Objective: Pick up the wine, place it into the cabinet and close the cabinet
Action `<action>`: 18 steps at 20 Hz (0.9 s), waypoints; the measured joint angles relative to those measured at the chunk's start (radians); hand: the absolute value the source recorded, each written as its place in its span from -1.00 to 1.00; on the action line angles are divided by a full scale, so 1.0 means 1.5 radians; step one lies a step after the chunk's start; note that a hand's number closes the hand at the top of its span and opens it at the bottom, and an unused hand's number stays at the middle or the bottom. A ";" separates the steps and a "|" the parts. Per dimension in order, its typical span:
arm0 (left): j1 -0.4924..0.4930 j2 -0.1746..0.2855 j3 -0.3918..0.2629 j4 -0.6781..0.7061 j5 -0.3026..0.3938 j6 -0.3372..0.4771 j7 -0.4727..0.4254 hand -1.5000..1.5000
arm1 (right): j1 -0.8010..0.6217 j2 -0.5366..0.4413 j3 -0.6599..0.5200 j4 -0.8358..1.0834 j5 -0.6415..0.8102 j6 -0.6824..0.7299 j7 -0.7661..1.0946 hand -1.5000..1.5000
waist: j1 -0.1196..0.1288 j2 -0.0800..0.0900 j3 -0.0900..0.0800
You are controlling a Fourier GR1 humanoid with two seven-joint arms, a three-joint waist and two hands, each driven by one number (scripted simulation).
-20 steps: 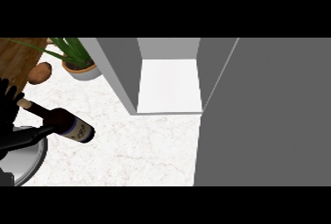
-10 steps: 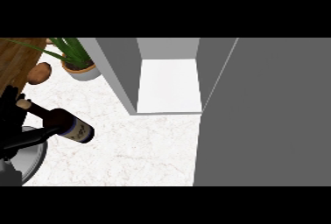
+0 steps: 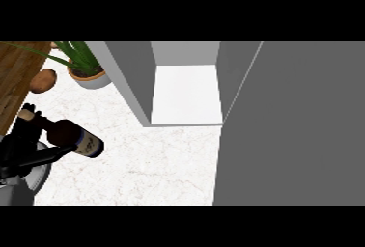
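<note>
- the wine bottle (image 3: 70, 136) stands at the view's left edge, on the marble counter (image 3: 143, 164), its label in view.
- the left hand (image 3: 25, 144) has open black fingers reaching round the bottle, not yet gripping it (its neck is in plain view).
- the cabinet (image 3: 185, 94) is open, showing a white shelf; its grey side wall (image 3: 132, 77) stands between bottle and opening.
- the cabinet door (image 3: 292, 125) fills the right side.
- a potted plant (image 3: 89, 77) and a brown rounded thing (image 3: 43, 80), hard to identify, sit back left by a wooden surface (image 3: 14, 72).
- the forearm is cut off at the lower left.
</note>
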 measured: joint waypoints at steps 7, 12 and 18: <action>-0.015 -0.014 -0.011 0.085 -0.012 -0.004 -0.064 -1.00 | -0.001 0.000 -0.009 0.000 -0.002 0.001 -0.002 -1.00 | 0.000 0.000 0.000; -0.024 -0.023 -0.020 0.132 -0.019 -0.004 -0.100 -1.00 | 0.004 0.002 0.000 0.002 -0.002 0.004 -0.004 -1.00 | 0.002 0.000 0.000; -0.027 -0.039 0.001 0.183 0.014 -0.017 -0.150 -1.00 | -0.013 0.003 -0.006 0.002 -0.003 0.000 0.006 -1.00 | 0.004 0.000 0.000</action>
